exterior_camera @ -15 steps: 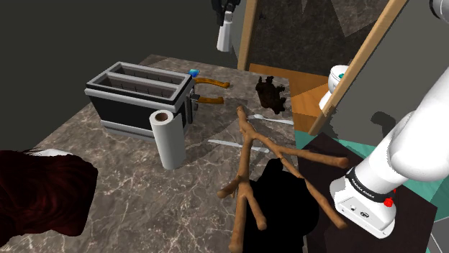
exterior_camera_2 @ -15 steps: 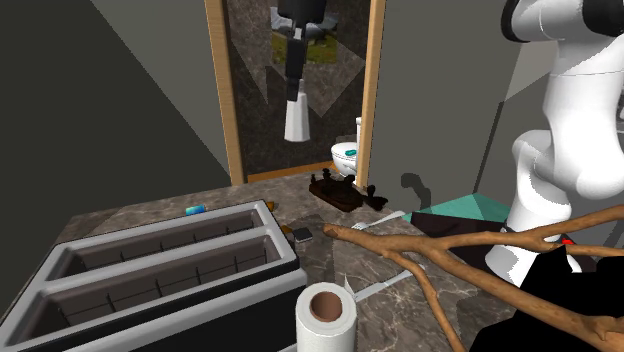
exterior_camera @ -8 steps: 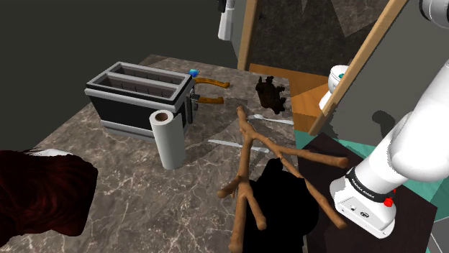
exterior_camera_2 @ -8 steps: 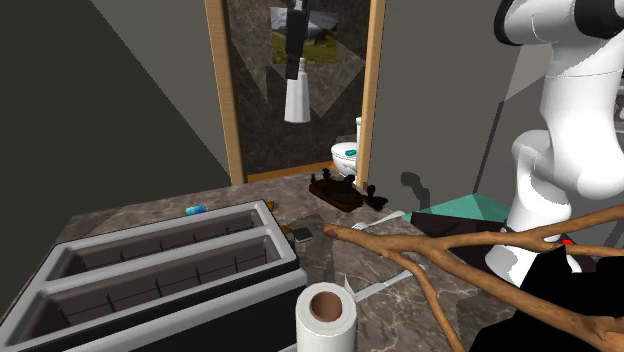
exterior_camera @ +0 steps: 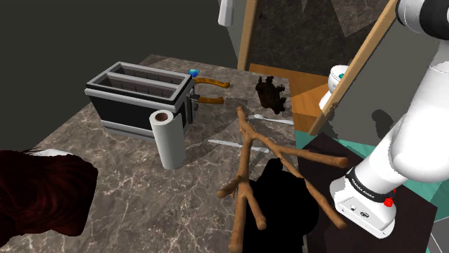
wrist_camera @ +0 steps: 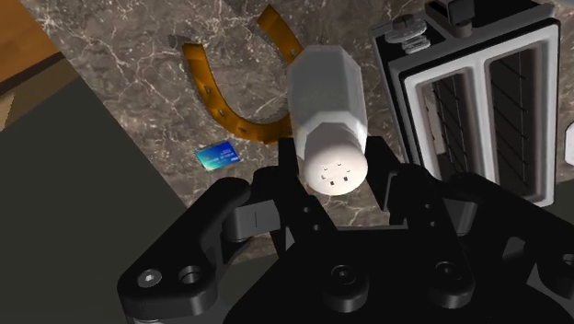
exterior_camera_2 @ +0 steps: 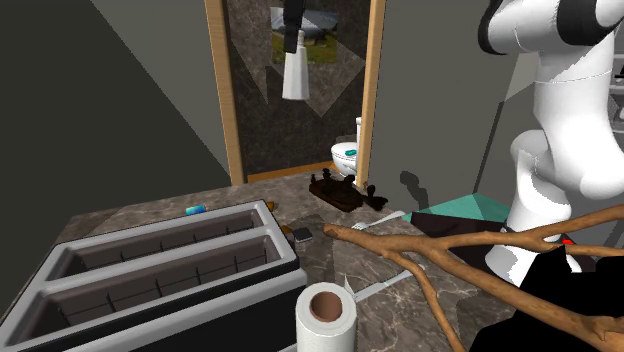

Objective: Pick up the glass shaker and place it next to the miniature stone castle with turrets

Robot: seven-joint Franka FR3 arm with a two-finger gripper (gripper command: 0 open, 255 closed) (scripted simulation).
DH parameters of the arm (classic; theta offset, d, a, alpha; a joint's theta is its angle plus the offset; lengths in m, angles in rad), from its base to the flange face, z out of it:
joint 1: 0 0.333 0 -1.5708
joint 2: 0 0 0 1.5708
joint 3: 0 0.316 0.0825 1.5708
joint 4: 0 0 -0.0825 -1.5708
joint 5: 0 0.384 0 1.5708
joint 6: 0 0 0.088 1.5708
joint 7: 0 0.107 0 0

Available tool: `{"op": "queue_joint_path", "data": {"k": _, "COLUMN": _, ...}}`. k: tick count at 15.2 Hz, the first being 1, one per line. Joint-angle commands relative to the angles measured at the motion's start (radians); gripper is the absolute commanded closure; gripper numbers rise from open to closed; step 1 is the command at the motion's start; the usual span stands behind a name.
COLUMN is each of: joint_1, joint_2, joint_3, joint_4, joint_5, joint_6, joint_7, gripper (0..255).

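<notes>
No wording can be read anywhere in the scene. A short line of dark lettering is printed on the white base of the arm [exterior_camera: 363, 192], just beside a red button [exterior_camera: 389, 203], but it cannot be made out. Pale marks are carried on a small blue card [wrist_camera: 219, 156] laid on the veined worktop [wrist_camera: 120, 55]. These too cannot be read.

**Open air up high, clutter on the counter**

Clasped in the gripper [wrist_camera: 336, 175], the white shaker [wrist_camera: 327, 115] hangs at the shoulder view's top edge, high over everything. Below, the toaster [exterior_camera: 140, 100] and the upright paper roll [exterior_camera: 168, 139] block the middle left. A sprawling branch [exterior_camera: 248, 162] bars the lower centre. Bare marble counter [exterior_camera: 239, 88] lies open between the orange horseshoe [exterior_camera: 209, 90] and the dark castle [exterior_camera: 270, 93].
</notes>
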Motion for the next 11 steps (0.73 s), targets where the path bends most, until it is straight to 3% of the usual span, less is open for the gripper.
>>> {"op": "queue_joint_path", "data": {"k": 1, "joint_1": -0.005, "joint_2": -0.045, "joint_3": 0.004, "joint_4": -0.053, "joint_5": 0.013, "joint_6": 0.008, "joint_7": 0.008, "gripper": 255}}
{"op": "queue_joint_path", "data": {"k": 5, "joint_1": -0.02, "joint_2": -0.235, "joint_3": 0.015, "joint_4": -0.304, "joint_5": 0.071, "joint_6": 0.073, "joint_7": 0.041, "gripper": 255}}
{"op": "queue_joint_path", "data": {"k": 11, "joint_1": -0.003, "joint_2": -0.457, "joint_3": 0.029, "joint_4": -0.548, "joint_5": 0.139, "joint_6": 0.103, "joint_7": 0.087, "gripper": 255}}
